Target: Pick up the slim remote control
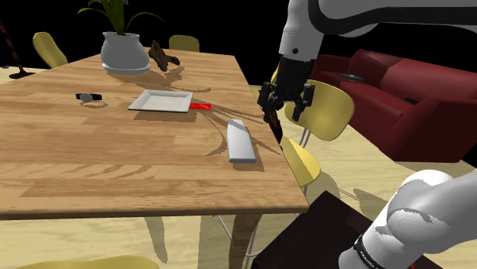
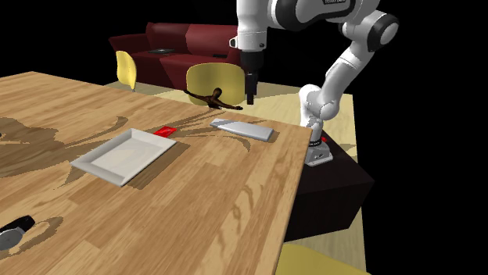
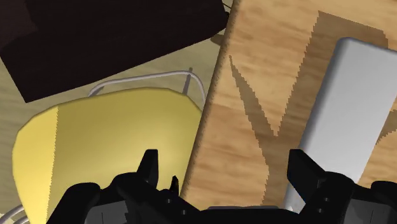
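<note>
Slim remote control (image 1: 241,142), pale grey, lies flat on the wooden table (image 1: 92,164), close to the edge at the shoulder view's right and near a white rectangular plate (image 1: 160,101) and a small red item (image 1: 200,106). The black gripper (image 1: 275,115) hangs above that table edge, just beside it, its 2 fingers (image 3: 150,167) standing apart and clasping nothing. A yellow chair (image 1: 330,113) sits beneath the gripper; a dark red sofa (image 1: 397,95) stands farther off.

remote (image 1: 241,143) grey | chair (image 1: 334,111) yellow | sofa (image 1: 405,99) dark red | table (image 1: 115,164) wood-grain
</note>
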Motion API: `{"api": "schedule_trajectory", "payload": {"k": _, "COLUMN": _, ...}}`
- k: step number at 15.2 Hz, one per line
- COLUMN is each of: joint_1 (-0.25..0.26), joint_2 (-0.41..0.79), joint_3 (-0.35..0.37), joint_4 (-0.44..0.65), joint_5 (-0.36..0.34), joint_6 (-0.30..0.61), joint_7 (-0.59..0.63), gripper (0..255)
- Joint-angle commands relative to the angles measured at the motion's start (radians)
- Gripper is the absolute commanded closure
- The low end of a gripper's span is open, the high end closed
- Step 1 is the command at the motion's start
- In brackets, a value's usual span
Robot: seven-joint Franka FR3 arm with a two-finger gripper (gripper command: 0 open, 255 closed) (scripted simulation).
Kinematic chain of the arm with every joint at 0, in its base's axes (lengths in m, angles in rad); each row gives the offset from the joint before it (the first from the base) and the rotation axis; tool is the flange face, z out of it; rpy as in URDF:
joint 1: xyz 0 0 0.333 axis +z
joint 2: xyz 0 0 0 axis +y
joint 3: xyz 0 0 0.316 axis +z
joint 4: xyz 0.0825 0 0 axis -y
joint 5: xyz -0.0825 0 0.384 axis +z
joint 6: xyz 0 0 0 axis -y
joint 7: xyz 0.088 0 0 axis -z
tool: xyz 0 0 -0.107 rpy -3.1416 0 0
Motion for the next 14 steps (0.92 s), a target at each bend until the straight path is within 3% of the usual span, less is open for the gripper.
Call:
{"api": "schedule_trajectory", "payload": {"k": 1, "joint_1": -0.010, "joint_2": 0.057, "joint_3": 0.058, "joint_4": 0.044, "joint_5": 0.010, "joint_6": 0.023, "joint_7": 0.106, "gripper": 0}}
{"api": "schedule_trajectory", "payload": {"k": 8, "joint_1": -0.055, "joint_2": 0.281, "joint_3": 0.231, "joint_4": 0.213, "joint_5": -0.031, "joint_6": 0.088, "joint_7": 0.435, "gripper": 0}}
{"api": "schedule_trajectory", "payload": {"k": 14, "joint_1": -0.050, "joint_2": 0.281, "joint_3": 0.238, "joint_4": 0.132, "joint_5": -0.026, "joint_6": 0.169, "joint_7": 0.432, "gripper": 0}}
